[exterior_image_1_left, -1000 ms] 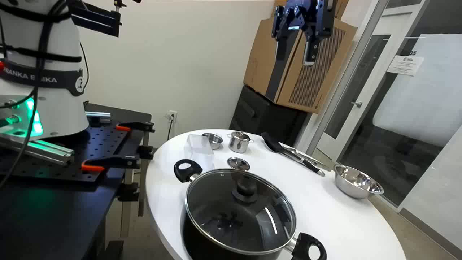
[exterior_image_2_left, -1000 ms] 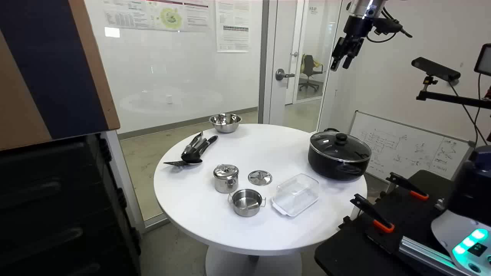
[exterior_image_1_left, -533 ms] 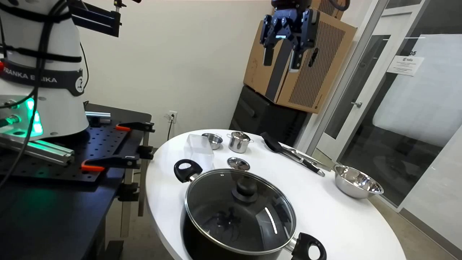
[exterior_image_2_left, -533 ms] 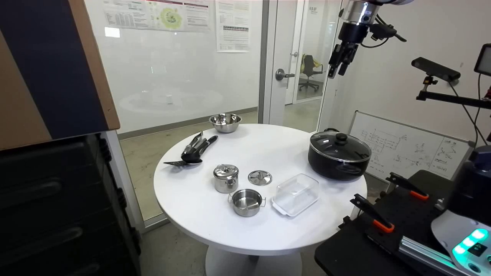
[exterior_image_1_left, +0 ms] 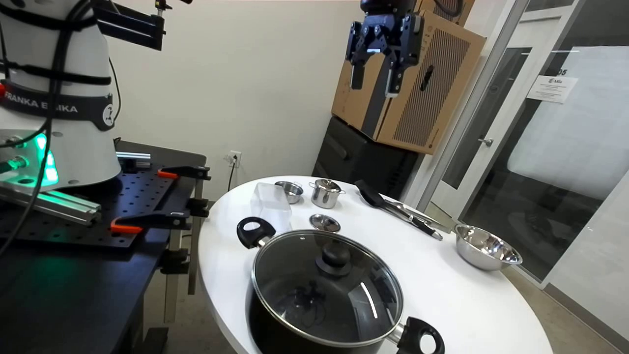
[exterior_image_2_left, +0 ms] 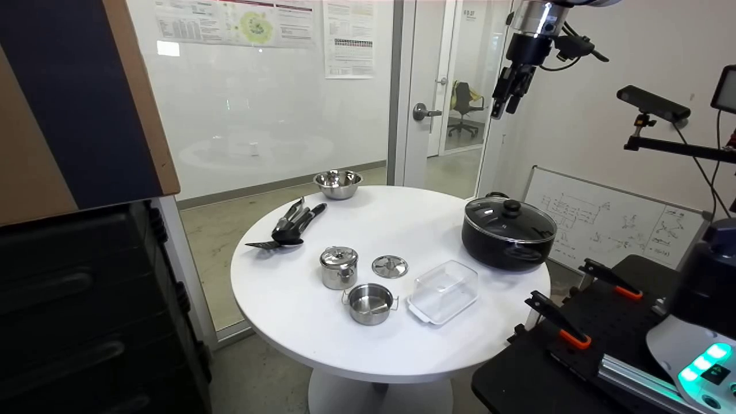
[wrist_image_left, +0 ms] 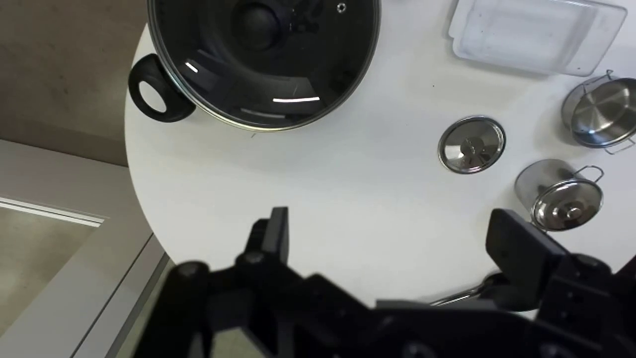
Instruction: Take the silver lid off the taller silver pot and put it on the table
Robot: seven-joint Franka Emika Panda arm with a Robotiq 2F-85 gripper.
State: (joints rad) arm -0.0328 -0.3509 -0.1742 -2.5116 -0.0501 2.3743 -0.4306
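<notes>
The silver lid (exterior_image_2_left: 339,255) sits on top of the taller silver pot (exterior_image_2_left: 339,278), which stands upright on the white round table (exterior_image_2_left: 397,224). The same lid (exterior_image_1_left: 328,185) and pot (exterior_image_1_left: 324,198) show at the table's far side in an exterior view. In the wrist view the lid (wrist_image_left: 568,206) and pot (wrist_image_left: 540,180) are at the right, beyond the right finger. My gripper (exterior_image_1_left: 374,91) is open and empty, high above the table; it also shows in an exterior view (exterior_image_2_left: 504,110) and in the wrist view (wrist_image_left: 390,219).
A second silver lid (exterior_image_2_left: 390,266) lies flat beside the pot. The shorter silver pot (exterior_image_2_left: 370,307) and a clear plastic box (exterior_image_2_left: 443,290) stand near it. A large black pot (exterior_image_2_left: 506,247) with glass lid, black utensils (exterior_image_2_left: 296,224) and a silver bowl (exterior_image_2_left: 338,185) are on the table.
My gripper has moved left in one exterior view and slightly down in both, mostly in the earlier half second. It stays open. The things on the table have not moved.
</notes>
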